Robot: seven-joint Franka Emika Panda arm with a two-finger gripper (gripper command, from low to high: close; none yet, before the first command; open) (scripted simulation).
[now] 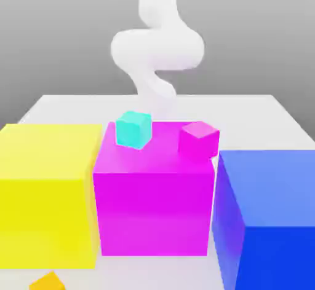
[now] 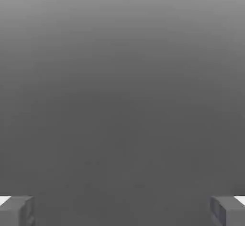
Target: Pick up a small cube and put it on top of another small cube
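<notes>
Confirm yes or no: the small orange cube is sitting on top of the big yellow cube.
No, the small orange cube lies on the table in front of the big yellow cube, by its base.

A smooth, all-white robot arm [image 1: 157,43] of rounded, tube-like segments with bulging joints, soft-edged and without visible markings, cables or screws. The pincer [image 2: 122,209] has two blocky grey fingers [image 2: 228,210], each with a white patch at its outer corner.

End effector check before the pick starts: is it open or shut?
Open. In the hand view the end effector shows its two fingertips far apart at opposite edges, nothing between them.
</notes>
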